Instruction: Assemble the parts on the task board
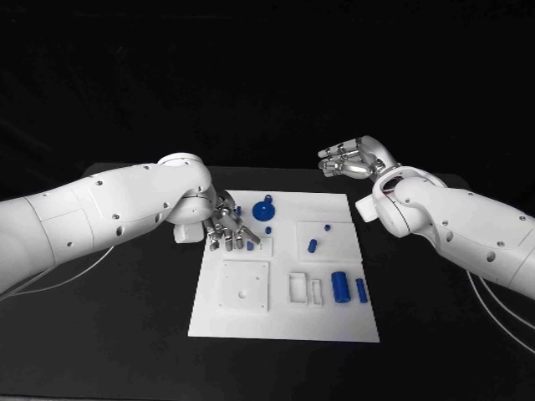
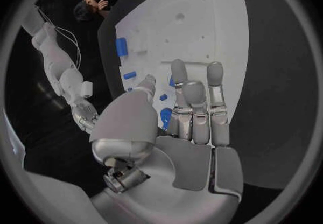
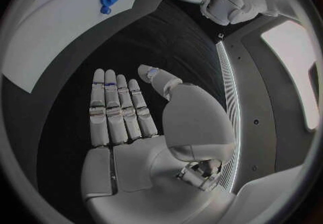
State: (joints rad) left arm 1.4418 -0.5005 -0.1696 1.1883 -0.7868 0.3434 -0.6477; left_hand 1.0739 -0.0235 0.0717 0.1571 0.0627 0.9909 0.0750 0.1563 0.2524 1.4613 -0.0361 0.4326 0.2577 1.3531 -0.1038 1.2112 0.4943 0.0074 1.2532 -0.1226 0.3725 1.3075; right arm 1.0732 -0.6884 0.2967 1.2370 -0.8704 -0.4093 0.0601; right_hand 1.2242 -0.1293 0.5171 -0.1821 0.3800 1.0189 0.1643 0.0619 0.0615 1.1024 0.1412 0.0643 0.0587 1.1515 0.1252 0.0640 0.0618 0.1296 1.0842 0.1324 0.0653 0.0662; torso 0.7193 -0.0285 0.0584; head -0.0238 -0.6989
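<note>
Head view: the left robot hand (image 1: 228,229) hovers, fingers nearly closed and holding nothing, over the white board's (image 1: 286,322) upper left corner beside a round blue part (image 1: 264,210); the right robot hand (image 1: 354,160) hovers flat and empty over the black table (image 1: 123,334) past the board's far right corner.

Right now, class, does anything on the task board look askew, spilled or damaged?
Nothing stands out. The task board lies flat and square on the black table, its blue parts rest on it, and both hands, left hand and right hand, hold nothing.
</note>
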